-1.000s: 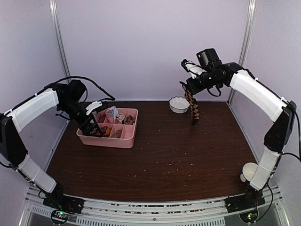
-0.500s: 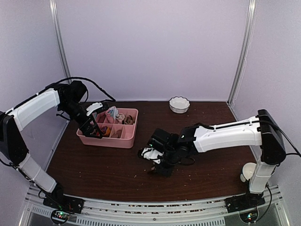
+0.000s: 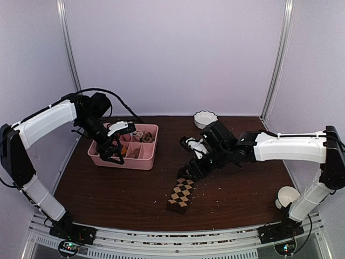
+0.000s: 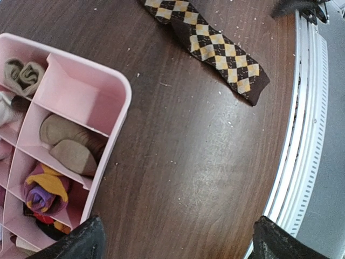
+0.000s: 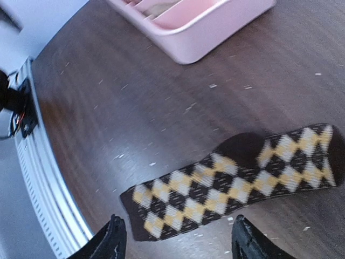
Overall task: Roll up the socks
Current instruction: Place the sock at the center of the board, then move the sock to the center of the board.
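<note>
Pink tray (image 3: 127, 161), white bowl (image 3: 205, 120) on table (image 3: 124, 190)

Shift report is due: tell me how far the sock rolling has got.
Done: the argyle sock lies flat on the table, unrolled. In hand: nothing; the right gripper hangs open above it, the left gripper open at the pink tray. Left: all the rolling; no second sock lies on the table.

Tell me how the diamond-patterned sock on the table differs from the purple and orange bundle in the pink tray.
The sock lies flat and stretched out; the bundle is rolled into a tight lump. The sock rests on the bare table; the bundle sits inside a compartment of the tray. The sock is dark brown with yellow diamonds; the bundle is purple and orange. Both are soft fabric.
</note>
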